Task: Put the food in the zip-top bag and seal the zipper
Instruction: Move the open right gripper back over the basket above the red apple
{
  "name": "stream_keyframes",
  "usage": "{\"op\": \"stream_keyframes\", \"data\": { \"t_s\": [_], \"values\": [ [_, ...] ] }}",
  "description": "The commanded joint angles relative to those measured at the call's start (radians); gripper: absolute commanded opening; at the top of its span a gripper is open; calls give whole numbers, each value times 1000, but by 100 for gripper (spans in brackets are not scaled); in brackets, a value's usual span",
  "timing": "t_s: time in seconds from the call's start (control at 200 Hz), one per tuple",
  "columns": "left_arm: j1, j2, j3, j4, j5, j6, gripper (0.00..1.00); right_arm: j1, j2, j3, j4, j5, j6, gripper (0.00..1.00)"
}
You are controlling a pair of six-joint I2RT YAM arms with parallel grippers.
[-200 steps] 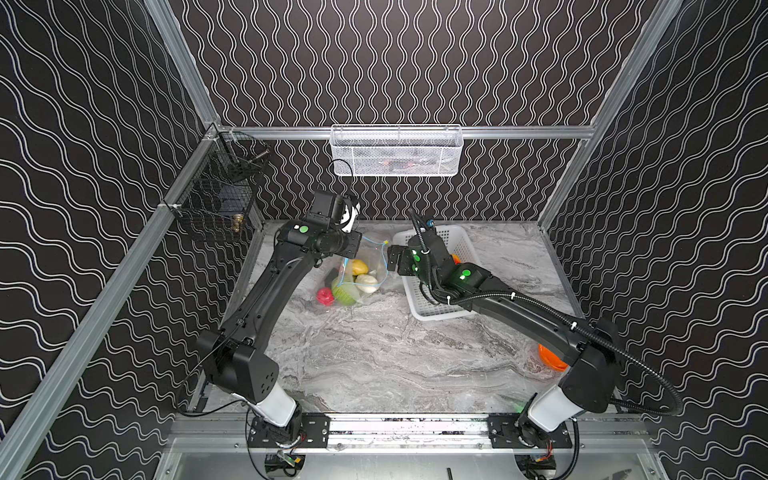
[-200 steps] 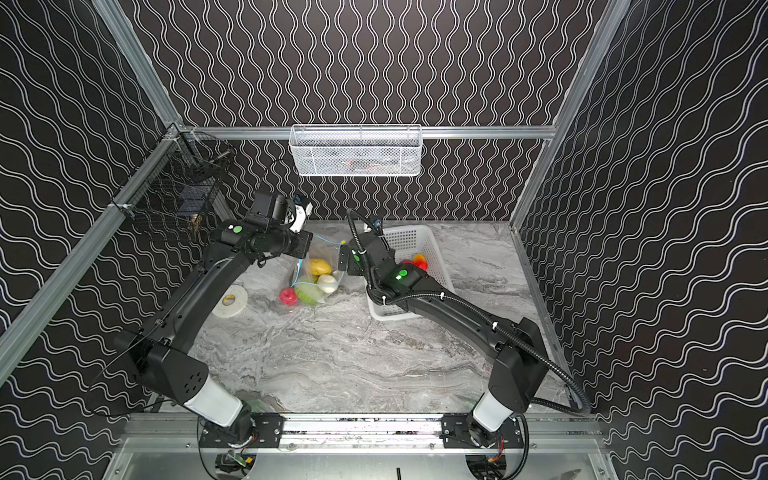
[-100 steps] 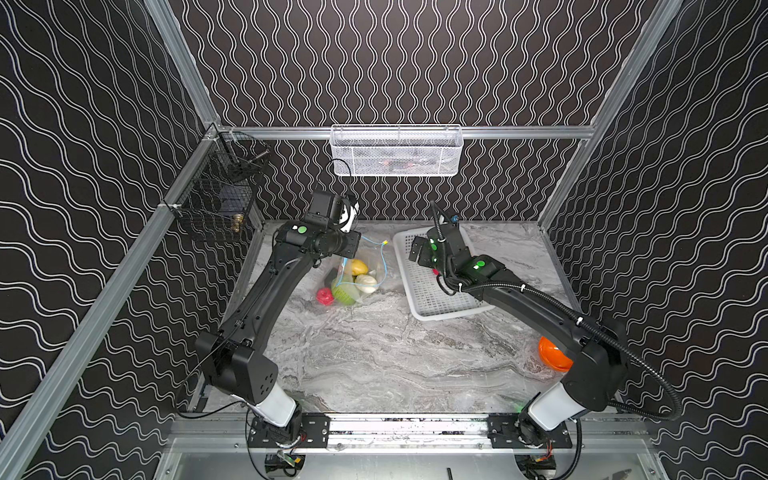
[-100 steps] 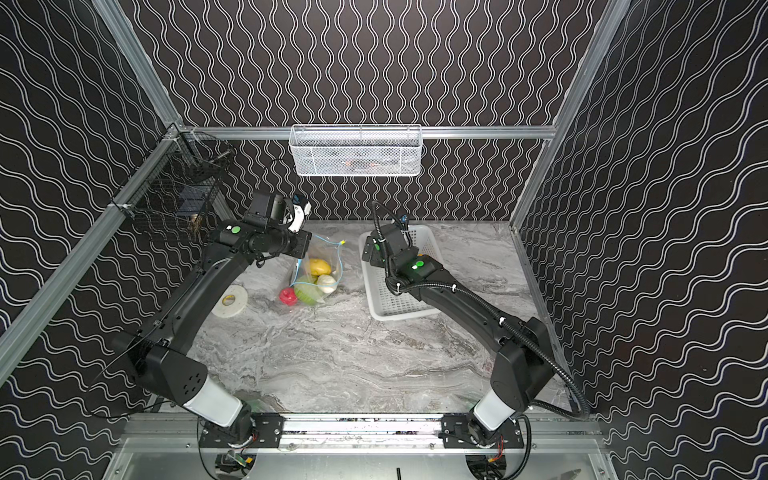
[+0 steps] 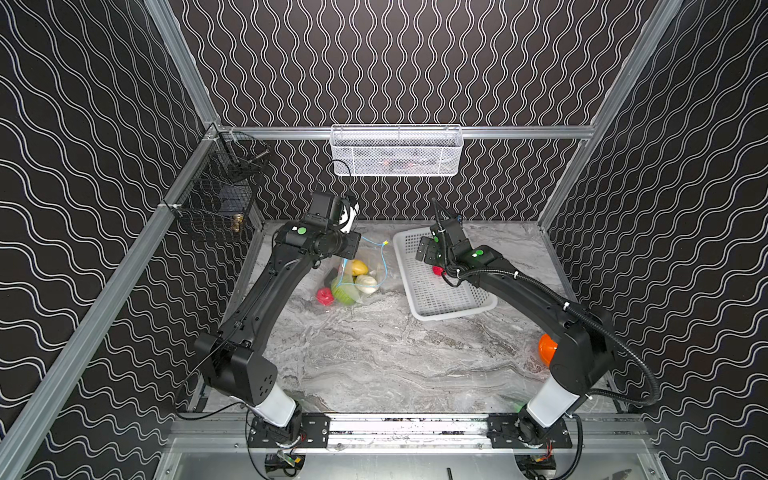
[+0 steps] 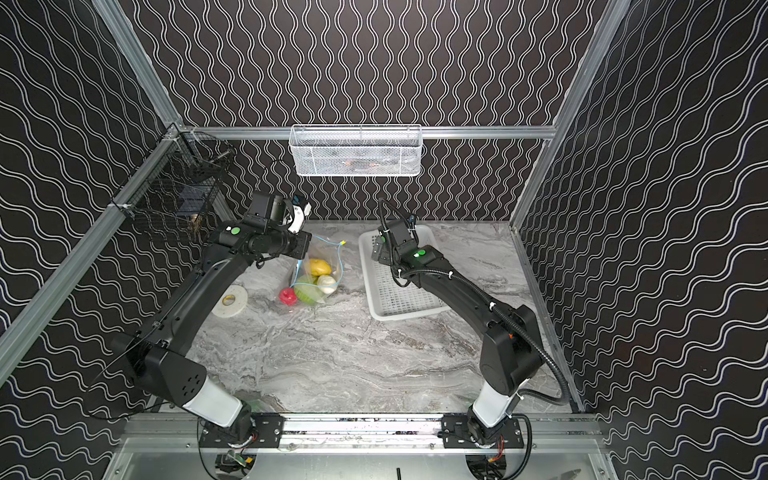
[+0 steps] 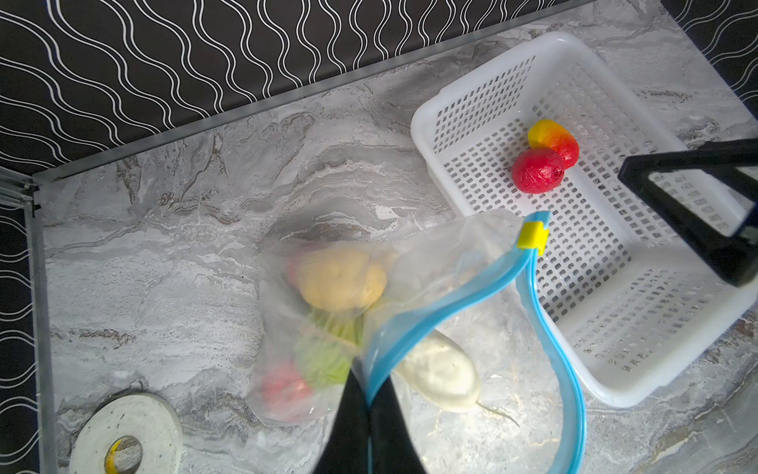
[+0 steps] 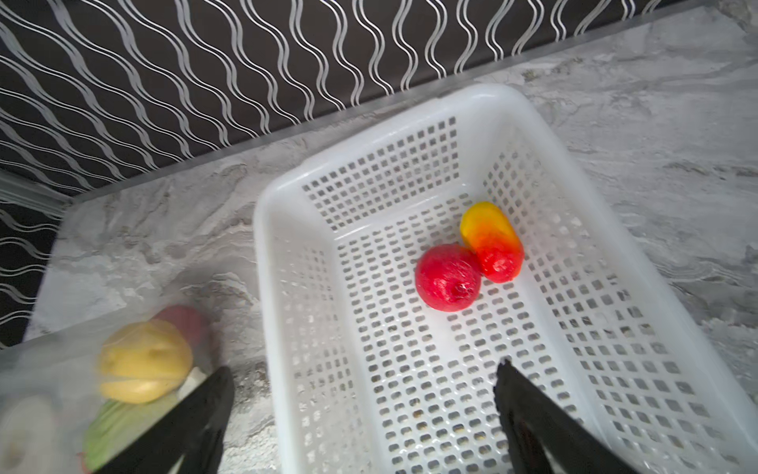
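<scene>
So, mid-loading: the left gripper (image 7: pixel 367 383) pinches the blue zipper (image 7: pixel 451 303) of the zip-top bag (image 7: pixel 430 254), holding its mouth up just left of the white basket (image 8: pixel 266 254). The right gripper (image 8: pixel 363 373) hangs spread wide over the basket's red round (image 8: pixel 448 278) and pepper (image 8: pixel 492 242). Next, I'd guess: drop down, grab one.

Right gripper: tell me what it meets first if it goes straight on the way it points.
Most likely the white perforated basket: the open right gripper points at its floor beside the red round. One finger looks outside the side wall, so the rim may catch it first; depth is unclear.
</scene>
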Motion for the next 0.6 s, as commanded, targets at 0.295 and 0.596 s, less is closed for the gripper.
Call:
{"op": "stream_keyframes", "data": {
  "t_s": [0.295,0.596],
  "values": [
    [14,-18,-7,26,9,-14,0,-54,153,158,-185,-1,57,99],
    [19,-16,-13,30,15,-17,0,-94,231,180,-191,-15,85,99]
  ]
}}
